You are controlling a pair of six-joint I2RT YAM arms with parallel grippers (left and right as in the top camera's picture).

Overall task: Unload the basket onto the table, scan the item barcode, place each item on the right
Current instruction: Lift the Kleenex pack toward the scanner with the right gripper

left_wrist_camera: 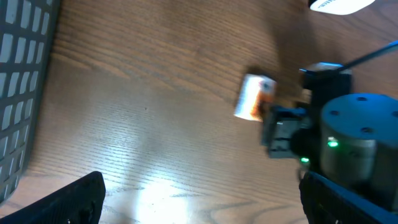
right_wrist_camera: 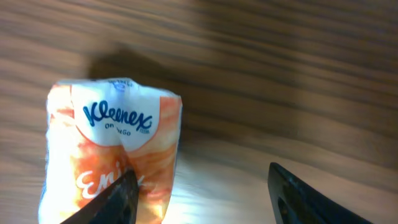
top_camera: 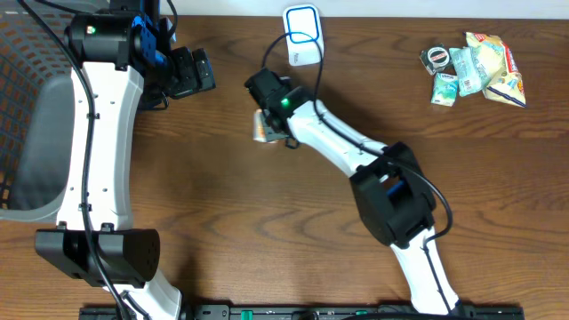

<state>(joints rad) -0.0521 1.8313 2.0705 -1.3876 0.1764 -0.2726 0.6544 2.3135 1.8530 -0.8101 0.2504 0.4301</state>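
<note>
You've got 1 Kleenex pack (right_wrist_camera: 112, 143) lying mid-desk (top_camera: 222, 222), near 1 scanner (top_camera: 302, 36). There's 1 tape roll (top_camera: 437, 59) w/ a few packets far right and 1 basket (top_camera: 22, 53) far left. The R arm reaches in diagonally, w/ the right gripper (right_wrist_camera: 202, 180) low over the pack: jaws apart, one finger overlapping it, nothing clamped. The left gripper (left_wrist_camera: 202, 186) is wide and empty, pointing toward the pack.

R end effector (top_camera: 269, 126) sits low over table (top_camera: 267, 231), right on top of small orange/white packet (top_camera: 259, 135); the pkt pokes out on its left side. White scanner w/ blue outline (top_camera: 302, 37) is near, up-frame & slightly right of it. L end effector (top_camera: 197, 73) is well off to its left. Pile of packets (top_camera: 476, 69) far right, grey basket (top_camera: 18, 80) far left.
</note>
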